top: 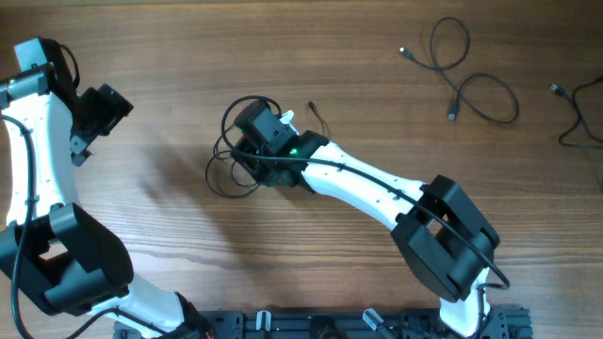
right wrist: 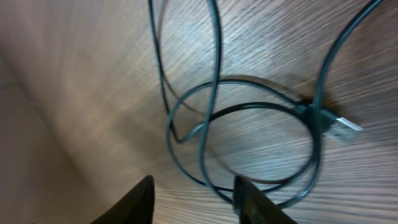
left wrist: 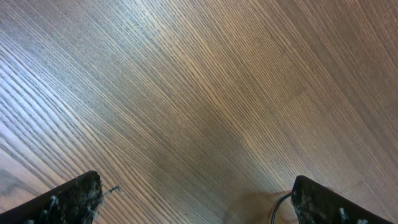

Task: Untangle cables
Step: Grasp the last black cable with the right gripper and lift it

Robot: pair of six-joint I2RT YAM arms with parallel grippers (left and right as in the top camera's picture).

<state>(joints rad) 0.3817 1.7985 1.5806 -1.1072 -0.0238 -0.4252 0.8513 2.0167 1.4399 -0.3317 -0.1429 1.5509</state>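
A tangle of thin black cables lies in loops at the table's middle. My right gripper is low over this tangle. In the right wrist view its jaws are open, with cable loops lying just ahead and one strand running between the fingertips. A silver plug end shows at the right. My left gripper is open and empty at the far left, over bare wood. A bit of cable shows by its right finger.
A separate looped black cable lies at the back right, and another at the far right edge. The right arm stretches diagonally across the table's middle. The wooden table shows between the arms.
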